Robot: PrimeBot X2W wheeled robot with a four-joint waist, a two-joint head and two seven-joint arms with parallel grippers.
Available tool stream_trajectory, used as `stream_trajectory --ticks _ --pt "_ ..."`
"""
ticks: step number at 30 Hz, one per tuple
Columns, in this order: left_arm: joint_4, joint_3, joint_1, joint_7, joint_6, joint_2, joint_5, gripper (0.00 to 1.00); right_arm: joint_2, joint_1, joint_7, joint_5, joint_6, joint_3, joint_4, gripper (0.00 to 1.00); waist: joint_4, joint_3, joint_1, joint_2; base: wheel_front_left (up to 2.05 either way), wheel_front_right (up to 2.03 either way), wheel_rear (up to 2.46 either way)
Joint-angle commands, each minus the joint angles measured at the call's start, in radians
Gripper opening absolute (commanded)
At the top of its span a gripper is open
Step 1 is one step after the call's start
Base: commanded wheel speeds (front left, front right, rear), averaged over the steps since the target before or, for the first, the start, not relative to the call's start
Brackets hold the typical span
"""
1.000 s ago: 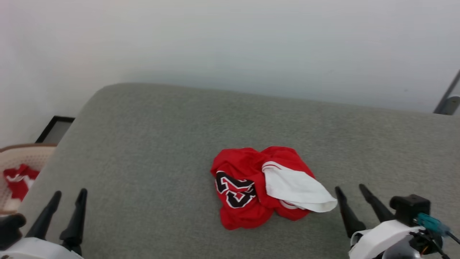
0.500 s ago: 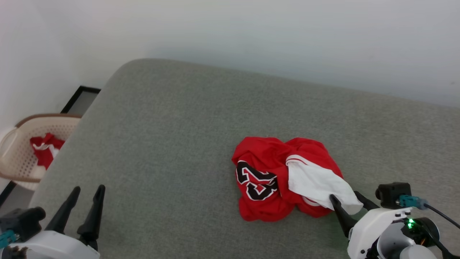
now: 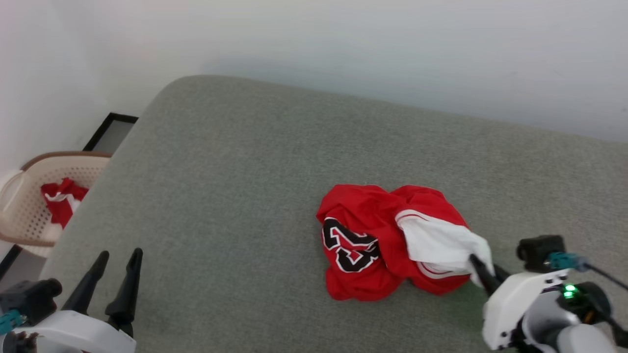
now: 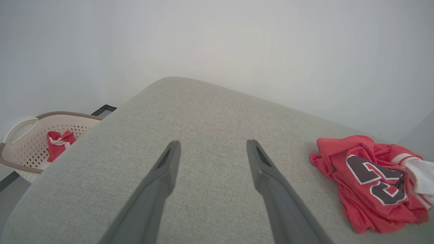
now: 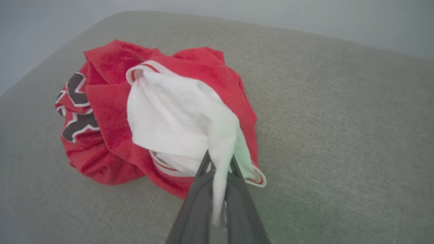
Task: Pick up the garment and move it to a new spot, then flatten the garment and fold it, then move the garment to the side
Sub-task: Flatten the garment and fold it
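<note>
Change since half a second ago: the right gripper (image 3: 483, 267) stood spread astride the tip of the white sleeve (image 3: 441, 240). Its fingers have now come together on that tip, and the sleeve end is bunched where it lay flat. The left gripper (image 3: 120, 253) is unchanged.

Head view: the garment (image 3: 373, 215) lies crumpled on the grey cushion (image 3: 235, 196), right of the cushion's middle and toward its near edge. The black, white-outlined lettering faces up on its left part and the sleeve lies over its right part. The right gripper reaches in from the cushion's near right corner, its fingers buried in the sleeve's end. The left gripper hangs over the cushion's near left corner, well apart from the garment. Past the cushion's left edge stands a beige basket (image 3: 29, 215) holding a small red cloth (image 3: 61, 198).

Left wrist view: the left gripper (image 4: 213, 144) has its two fingers spread wide with nothing between them but bare cushion. The garment (image 4: 352, 203) sits off toward the cushion's right side.

Right wrist view: the right gripper (image 5: 220, 159) is clamped on the garment. A twisted strip of white sleeve (image 5: 169, 112) runs down between the two closed fingers. The red body (image 5: 108, 101) is heaped just beyond the fingertips, resting on the cushion.
</note>
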Motion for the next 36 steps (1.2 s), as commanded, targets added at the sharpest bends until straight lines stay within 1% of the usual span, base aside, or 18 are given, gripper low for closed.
stream_trajectory --ticks 1,4,8,9,10,14,15,19,24,27,28,30,31,32,36 --pt "0.001 0.004 0.003 -0.004 -0.002 0.000 0.006 1.00 -0.018 0.019 0.019 0.003 -0.001 -0.019 -0.028 0.00 -0.014 -0.006 0.0000 -0.0001 0.00 0.00 0.00" --pt "-0.002 0.012 0.008 -0.007 0.000 0.001 0.004 1.00 -0.046 0.036 0.065 0.011 -0.001 -0.057 -0.078 0.00 -0.031 -0.007 0.0000 -0.0001 0.00 0.00 0.00" --pt "-0.008 0.017 0.010 -0.008 -0.001 0.001 0.004 1.00 -0.105 0.072 0.127 0.013 -0.001 -0.133 -0.134 0.00 -0.050 -0.005 0.0000 -0.0001 0.00 0.00 0.00" --pt "-0.008 0.018 0.011 -0.009 -0.001 0.001 0.004 1.00 -0.118 0.078 0.137 0.018 -0.001 -0.155 -0.140 0.00 -0.056 -0.004 0.0000 -0.0001 0.00 0.00 0.00" --pt "-0.008 0.018 0.011 -0.009 -0.001 0.001 0.004 1.00 -0.118 0.078 0.137 0.018 -0.001 -0.155 -0.140 0.00 -0.056 -0.004 0.0000 -0.0001 0.00 0.00 0.00" --pt "-0.007 0.017 0.003 -0.008 -0.004 -0.002 0.006 1.00 -0.179 0.110 0.176 0.021 -0.001 -0.231 -0.132 0.00 -0.068 0.002 0.0000 -0.0001 0.00 0.00 0.00" --pt "-0.006 0.016 0.000 -0.008 -0.005 -0.003 0.007 1.00 -0.199 0.117 0.184 0.015 -0.001 -0.240 -0.123 0.00 -0.069 0.003 0.0000 -0.0001 0.00 0.00 0.00" --pt "0.000 0.009 -0.013 -0.009 -0.012 -0.009 0.009 1.00 -0.235 0.132 0.205 0.046 -0.001 -0.268 -0.051 0.00 -0.071 0.010 0.0000 -0.0001 0.00 0.00 0.00" --pt "0.013 -0.005 -0.032 -0.007 -0.021 -0.013 0.011 1.00 -0.242 0.118 0.213 0.081 -0.001 -0.256 0.068 0.00 -0.068 0.013 0.0000 -0.0001 0.00 0.00 0.00" --pt "0.022 -0.012 -0.041 -0.003 -0.025 -0.010 0.012 1.00 -0.229 0.086 0.208 0.099 -0.001 -0.241 0.122 0.00 -0.070 0.013 0.0000 -0.0001 0.00 0.00 0.00" --pt "0.023 -0.013 -0.046 -0.001 -0.027 -0.008 0.011 1.00 -0.229 0.077 0.204 0.099 -0.001 -0.233 0.135 0.18 -0.072 0.013 0.0000 -0.0001 0.00 0.00 0.00" --pt "0.023 -0.019 -0.052 0.009 -0.030 -0.001 0.014 1.00 -0.221 0.063 0.206 0.114 -0.001 -0.219 0.155 0.44 -0.078 0.013 0.0000 -0.0001 0.00 0.00 0.00" --pt "0.023 -0.020 -0.054 0.014 -0.032 0.004 0.014 1.00 -0.219 0.053 0.208 0.117 -0.001 -0.215 0.160 0.64 -0.083 0.012 0.0000 -0.0001 0.00 0.00 0.00" --pt "0.020 -0.023 -0.057 0.023 -0.033 0.007 0.011 1.00 -0.220 0.045 0.213 0.123 -0.001 -0.211 0.161 1.00 -0.087 0.012 0.0000 -0.0001 0.00 0.00 0.00" --pt "-0.010 -0.039 -0.079 0.076 -0.043 0.030 -0.006 1.00 -0.211 0.030 0.231 0.157 -0.001 -0.205 0.138 1.00 -0.109 0.006 0.0000 -0.0001 0.00 0.00 0.00"
